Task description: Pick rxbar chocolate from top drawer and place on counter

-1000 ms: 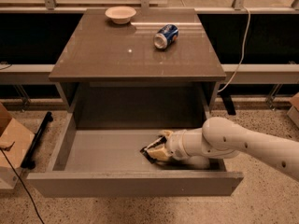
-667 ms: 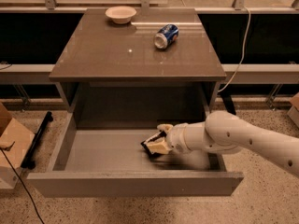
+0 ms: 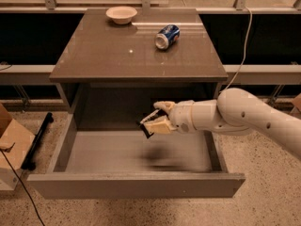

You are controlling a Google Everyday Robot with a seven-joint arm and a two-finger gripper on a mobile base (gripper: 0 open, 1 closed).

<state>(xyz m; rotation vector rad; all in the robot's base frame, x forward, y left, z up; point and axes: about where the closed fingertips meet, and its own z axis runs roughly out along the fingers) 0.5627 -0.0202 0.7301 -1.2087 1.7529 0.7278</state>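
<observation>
The top drawer [image 3: 136,185] is pulled wide open below the counter [image 3: 108,55]. My gripper [image 3: 157,119] comes in from the right on a white arm and is shut on the rxbar chocolate [image 3: 146,130], a small black wrapper seen edge-on between the tan fingers. It holds the bar well above the drawer floor, still well below the level of the counter's front edge. A dark shadow lies on the drawer floor below it.
A blue soda can [image 3: 167,36] lies on its side on the counter's back right. A cream bowl [image 3: 122,14] stands at the back left. A cardboard box [image 3: 11,147] and a black bar [image 3: 37,140] lie on the floor at left. A cable [image 3: 242,46] hangs at right.
My gripper has lifted the bar from the drawer floor at the right front, up and a little left, to mid-height in the drawer opening.
</observation>
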